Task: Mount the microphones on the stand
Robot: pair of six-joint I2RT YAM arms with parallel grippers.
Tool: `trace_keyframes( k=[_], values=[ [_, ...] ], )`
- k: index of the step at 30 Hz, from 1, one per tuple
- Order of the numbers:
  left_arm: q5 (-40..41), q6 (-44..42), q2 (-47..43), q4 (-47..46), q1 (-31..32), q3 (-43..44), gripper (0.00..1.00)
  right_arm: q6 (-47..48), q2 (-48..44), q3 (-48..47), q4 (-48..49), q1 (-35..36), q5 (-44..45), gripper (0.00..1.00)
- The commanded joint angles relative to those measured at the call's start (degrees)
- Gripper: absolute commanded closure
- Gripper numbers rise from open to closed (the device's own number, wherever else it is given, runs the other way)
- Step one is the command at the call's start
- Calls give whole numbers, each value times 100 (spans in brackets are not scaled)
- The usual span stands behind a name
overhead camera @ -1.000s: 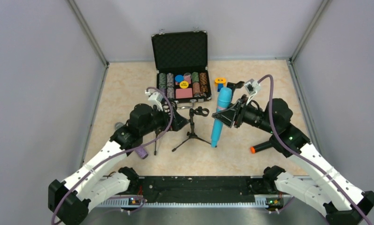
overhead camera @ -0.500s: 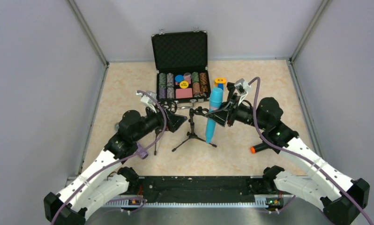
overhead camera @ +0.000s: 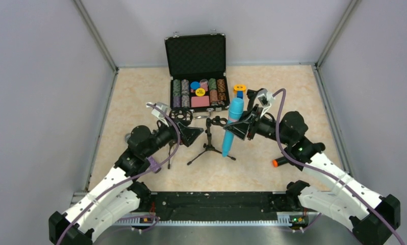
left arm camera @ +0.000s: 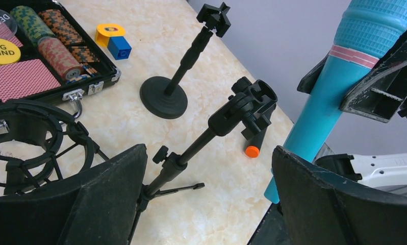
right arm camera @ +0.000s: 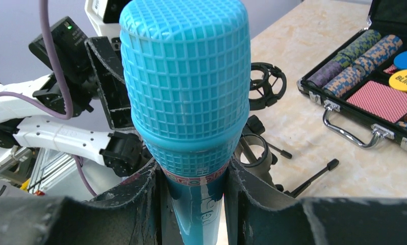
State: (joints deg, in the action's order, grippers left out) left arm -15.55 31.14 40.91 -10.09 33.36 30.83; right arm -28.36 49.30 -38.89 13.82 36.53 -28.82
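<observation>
Status: no mics on stand yet. R gripper (overhead camera: 238, 127) clamped on cyan mic (overhead camera: 227, 144), head up, just beside tripod stand (overhead camera: 209, 137) at its 3 o'clock. L gripper (overhead camera: 189, 134) wide open, empty, at 9 o'clock. Remaining on table (overhead camera: 273, 92): black mic (overhead camera: 285, 160) at 4 o'clock, purple mic (overhead camera: 153, 166) at 8 o'clock.

The top camera looks down from the near edge over the whole desk (overhead camera: 140, 102); both wrist cameras, close-in, share the tripod stand (left arm camera: 227, 117).

Cyan grid-mesh microphone (right arm camera: 186, 87); black tripod stand (left arm camera: 227, 115); beige marbled table (overhead camera: 140, 87).
</observation>
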Motion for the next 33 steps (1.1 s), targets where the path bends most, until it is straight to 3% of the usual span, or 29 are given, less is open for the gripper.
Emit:
trace_keyframes(
  k=[1, 33],
  values=[
    [16, 163, -209, -531, -14, -162, 4, -169, -219, 51, 526, 20, -86, 100],
    [20, 248, -544, -684, -12, -433, 4, -315, -269, 210, 698, 20, -152, 100]
  ],
)
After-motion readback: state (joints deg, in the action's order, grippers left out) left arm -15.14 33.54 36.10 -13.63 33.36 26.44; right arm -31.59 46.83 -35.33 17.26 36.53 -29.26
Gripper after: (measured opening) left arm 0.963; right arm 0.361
